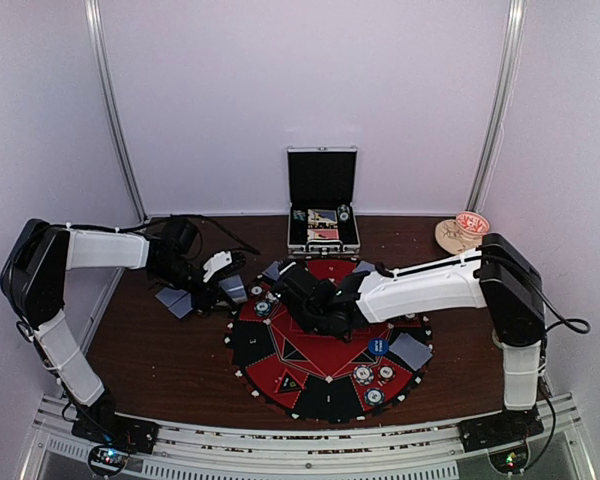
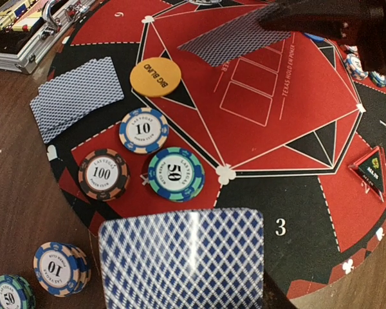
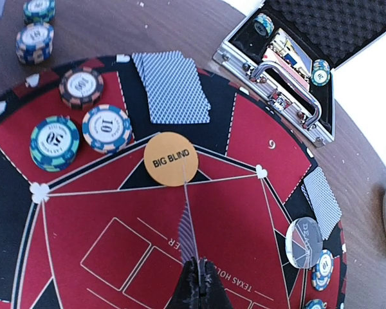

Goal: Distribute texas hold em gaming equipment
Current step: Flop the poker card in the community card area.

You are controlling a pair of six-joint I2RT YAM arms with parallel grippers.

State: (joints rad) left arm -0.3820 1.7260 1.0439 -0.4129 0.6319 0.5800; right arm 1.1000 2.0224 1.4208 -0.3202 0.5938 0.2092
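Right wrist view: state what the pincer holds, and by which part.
The right pincer is shut on a playing card, gripping its near edge; the card juts forward edge-on above the mat.

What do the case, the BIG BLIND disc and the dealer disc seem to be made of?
Case: likely aluminium, as its silver ribbed frame glints; dark egg-crate foam lining.
BIG BLIND disc: probably matte plastic, flat orange with no shine.
Dealer disc: clear plastic, perhaps acrylic, since the mat seems to show through it.
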